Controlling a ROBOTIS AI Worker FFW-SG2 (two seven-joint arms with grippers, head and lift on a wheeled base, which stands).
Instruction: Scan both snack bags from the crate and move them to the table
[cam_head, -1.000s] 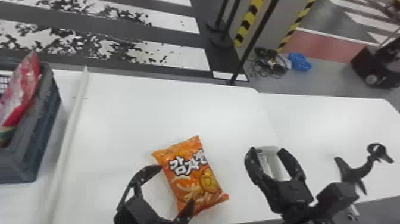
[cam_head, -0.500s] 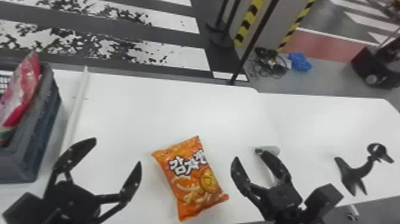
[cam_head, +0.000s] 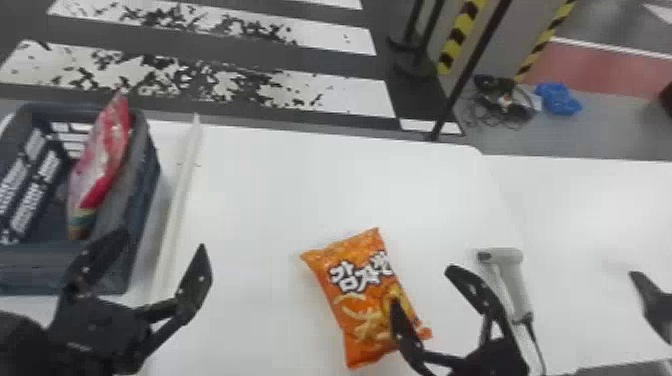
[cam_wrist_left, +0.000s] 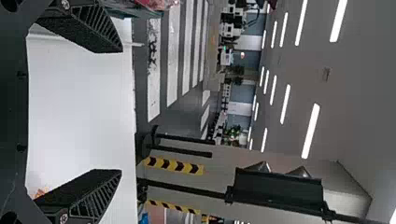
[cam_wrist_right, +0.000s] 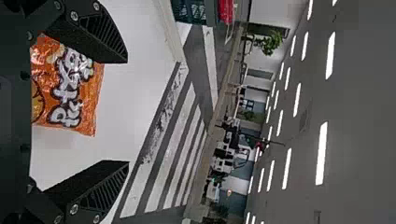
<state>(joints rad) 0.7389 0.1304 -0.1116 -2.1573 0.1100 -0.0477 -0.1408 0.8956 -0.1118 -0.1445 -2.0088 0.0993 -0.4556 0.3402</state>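
Orange snack bag (cam_head: 357, 280) is lying on table (cam_head: 320, 190); red bag (cam_head: 104, 155) is leaning in crate (cam_head: 45, 257); left gripper (cam_head: 162, 240) and right gripper (cam_head: 424, 286) are standing wide.

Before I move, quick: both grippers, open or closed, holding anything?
Left gripper: open, empty, near the crate.
Right gripper: open, empty, near the orange bag.
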